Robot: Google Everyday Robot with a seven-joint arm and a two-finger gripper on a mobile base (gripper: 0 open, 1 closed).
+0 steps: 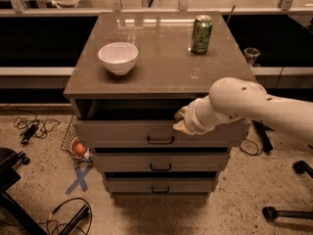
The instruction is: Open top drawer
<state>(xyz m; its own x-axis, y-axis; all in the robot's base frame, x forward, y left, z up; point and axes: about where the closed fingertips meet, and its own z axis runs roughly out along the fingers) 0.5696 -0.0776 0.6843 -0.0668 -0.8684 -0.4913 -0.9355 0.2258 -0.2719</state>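
The top drawer is the widest of three grey-taupe drawers in a cabinet and stands pulled out a little, with a dark gap behind its front. Its black bar handle sits at the centre of the front. My gripper is at the upper edge of the drawer front, just above and right of the handle, reaching in from the right on a thick white arm. The arm hides only a bit of the drawer front's upper edge, right of centre.
A white bowl and a green can stand on the cabinet top. Two narrower drawers sit shut below. Cables, a blue tape cross and a chair base lie on the floor.
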